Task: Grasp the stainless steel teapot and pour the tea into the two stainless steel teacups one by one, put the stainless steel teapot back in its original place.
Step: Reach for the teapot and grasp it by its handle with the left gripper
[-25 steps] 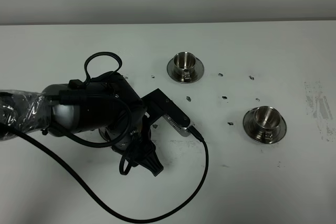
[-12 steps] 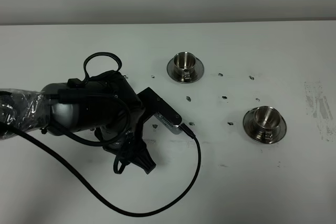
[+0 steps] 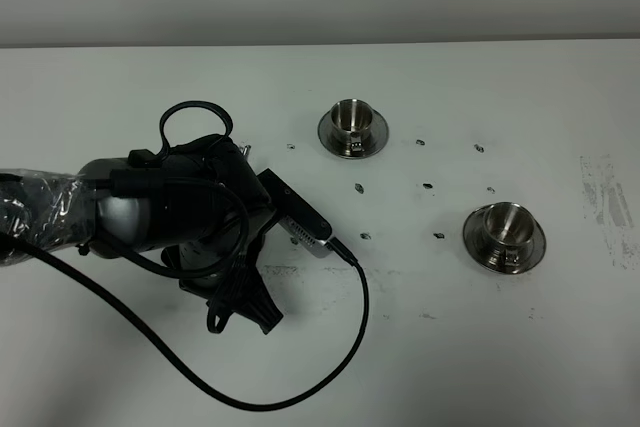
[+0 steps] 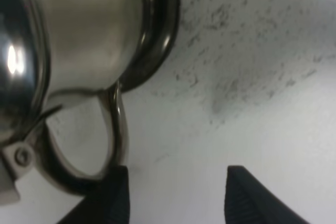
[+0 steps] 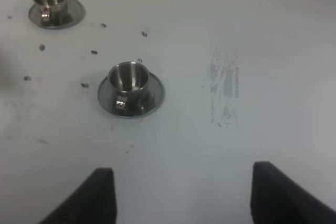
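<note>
Sliding toward the left of the desk [image 3: 450,347], the left arm [image 3: 150,212] and its trailing cable [image 3: 355,337] sit further left in the high view than a second ago. Both teacups stay put on their saucers, one [image 3: 352,119] at the back, the other [image 3: 505,227] out to the right. That view hides the stainless steel teapot beneath the arm.

The left wrist view reveals the teapot [image 4: 89,30] looming close. Its loop handle [image 4: 119,129] is just beside one finger of the left gripper [image 4: 176,195], whose fingers stand apart with only bare desk between them. Nothing is held, so a grasp would likely need the handle brought between the fingers.

The right wrist view shows the right gripper [image 5: 186,198] spread wide and empty, well apart from both teacups.
</note>
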`<state>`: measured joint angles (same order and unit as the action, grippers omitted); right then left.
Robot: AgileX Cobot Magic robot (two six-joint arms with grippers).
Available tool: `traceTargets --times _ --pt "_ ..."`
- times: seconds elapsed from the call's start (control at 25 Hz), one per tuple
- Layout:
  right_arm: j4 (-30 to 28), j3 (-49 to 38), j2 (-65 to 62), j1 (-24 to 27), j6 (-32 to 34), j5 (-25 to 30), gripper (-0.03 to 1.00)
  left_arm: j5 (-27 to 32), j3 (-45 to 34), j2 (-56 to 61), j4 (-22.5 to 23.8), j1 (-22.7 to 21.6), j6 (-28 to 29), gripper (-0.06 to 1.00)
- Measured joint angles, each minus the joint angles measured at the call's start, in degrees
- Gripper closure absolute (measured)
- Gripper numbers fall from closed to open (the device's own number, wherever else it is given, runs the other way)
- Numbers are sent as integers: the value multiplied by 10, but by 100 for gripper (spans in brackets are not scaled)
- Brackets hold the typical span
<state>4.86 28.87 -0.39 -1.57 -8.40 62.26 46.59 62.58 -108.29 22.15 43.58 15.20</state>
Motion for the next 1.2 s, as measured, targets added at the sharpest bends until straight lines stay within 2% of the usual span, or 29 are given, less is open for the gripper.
traceTargets --times 0.16,0.44,0.56,0.88,1.08,1.2 --pt "0 0 0 0 0 0 41 13 0 0 6 0 16 53" --pt "0 0 0 0 0 0 41 44 0 0 55 0 79 53" --pt "0 0 0 0 0 0 41 50 0 0 61 0 90 53" --pt "0 0 0 0 0 0 41 54 0 41 11 6 80 53" --pt "0 0 0 0 0 0 41 44 0 98 5 4 78 53" --pt "0 0 0 0 0 0 41 44 0 123 -18 -4 56 51"
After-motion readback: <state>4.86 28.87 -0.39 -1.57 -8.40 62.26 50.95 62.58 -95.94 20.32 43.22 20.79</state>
